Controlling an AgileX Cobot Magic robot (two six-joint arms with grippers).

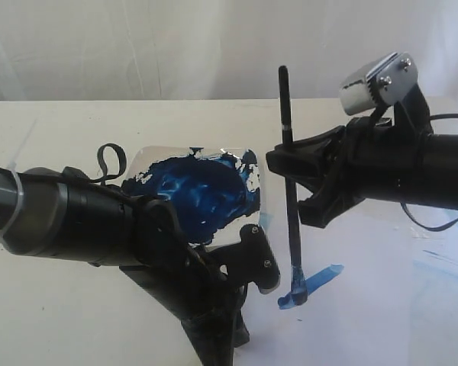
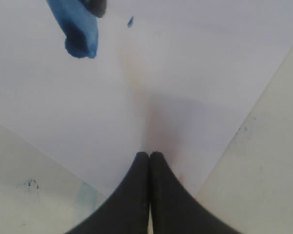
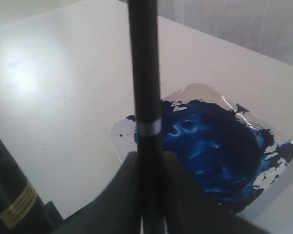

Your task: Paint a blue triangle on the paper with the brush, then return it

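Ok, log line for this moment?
right tool: shut on brush, upright | tip: at blue stroke on paper | left tool: shut, over paper

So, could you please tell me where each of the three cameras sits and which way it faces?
Exterior: off the arms, above the table, looking down on the paper, plate and upright brush; both arms show.
Left wrist: on the left arm, looking down at the paper past the shut left gripper.
Right wrist: on the right arm, looking along the right gripper, shut on the brush, toward the plate.
Shared: exterior and right wrist both show brush and plate; exterior and left wrist share the blue stroke.
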